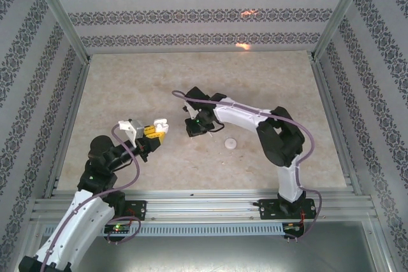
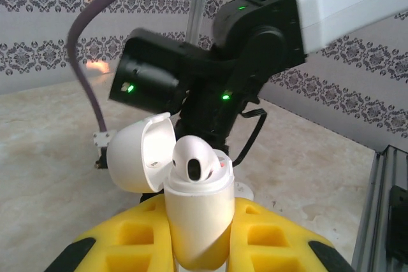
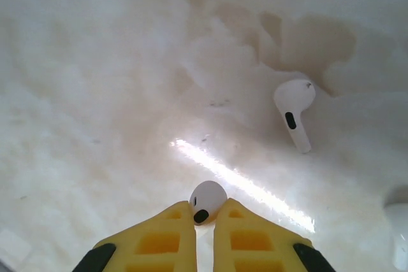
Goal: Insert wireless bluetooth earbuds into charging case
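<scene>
The right fingers (image 3: 162, 239), yellow ribbed pads, are closed on a tiny white plastic earbud (image 3: 208, 197). Its rounded head pokes out past the tips, while the stem is hidden between the pads and presumably lies along them. The left fingers (image 2: 268, 234) grip the small glossy white charging case (image 2: 199, 221) upright, with its hinged lid (image 2: 140, 154) swung open to the side and a second white earbud (image 2: 193, 157) seated in one socket. From above, the case (image 1: 159, 123) lies to the left of the right fingers over the beige marbled desk (image 1: 127, 81), near but apart. The coming move likely means carrying the held bud leftward and turning its stem down toward the free socket. A third earbud (image 3: 294, 111) lies loose on the desk ahead of the right fingers
</scene>
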Tool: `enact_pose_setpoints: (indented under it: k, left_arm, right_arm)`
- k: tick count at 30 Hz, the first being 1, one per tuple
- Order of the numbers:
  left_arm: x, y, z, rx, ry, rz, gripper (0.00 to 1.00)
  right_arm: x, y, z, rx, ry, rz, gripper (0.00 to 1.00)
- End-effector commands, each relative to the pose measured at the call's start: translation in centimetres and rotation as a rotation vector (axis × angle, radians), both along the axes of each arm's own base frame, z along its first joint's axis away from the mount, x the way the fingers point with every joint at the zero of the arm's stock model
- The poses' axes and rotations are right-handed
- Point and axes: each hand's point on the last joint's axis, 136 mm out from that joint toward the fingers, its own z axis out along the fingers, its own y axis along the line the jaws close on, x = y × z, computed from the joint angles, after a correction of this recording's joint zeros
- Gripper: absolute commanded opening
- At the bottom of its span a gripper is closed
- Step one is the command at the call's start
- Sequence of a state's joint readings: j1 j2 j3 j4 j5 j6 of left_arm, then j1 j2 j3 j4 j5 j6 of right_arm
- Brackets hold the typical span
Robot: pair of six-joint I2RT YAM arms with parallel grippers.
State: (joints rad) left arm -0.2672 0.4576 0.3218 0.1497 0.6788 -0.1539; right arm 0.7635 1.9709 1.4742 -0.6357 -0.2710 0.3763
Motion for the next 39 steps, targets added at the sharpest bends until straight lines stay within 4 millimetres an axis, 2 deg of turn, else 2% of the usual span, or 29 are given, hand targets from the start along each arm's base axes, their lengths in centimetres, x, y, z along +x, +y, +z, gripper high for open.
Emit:
enact_pose_setpoints:
  k: [1,7,12,18,25,39]
  left_arm:
    - [0.1,-0.6,2.7,-0.065,-0.077,-0.039,0.0]
    - [0.6,-1.3,4.1,-0.089,-0.095,-0.074,0.0]
    - [1.2,-1.6,4.7,-0.102,-0.075,-0.087,0.0]
    - [1.5,-1.8,5.5,-0.111,-0.074,-0.091,0.0]
    - [1.8,-1.8,6.2,-0.13,-0.051,-0.091,0.0]
    - [2.2,-2.0,6.9,-0.164,-0.033,-0.097,0.0]
  right_arm:
    - [1.6,1.0,5.7,0.115,-0.206,0.034,0.08]
    - [2.1,0.3,13.3,0.221,-0.444,0.04,0.09]
    - [1.1,0.0,19.1,0.282,-0.617,0.073,0.08]
    - [-1.2,1.1,23.4,0.309,-0.799,0.181,0.06]
    - [-3.4,2.3,26.1,0.368,-0.919,0.272,0.07]
    - [-4.3,3.5,26.7,0.472,-0.911,0.273,0.07]
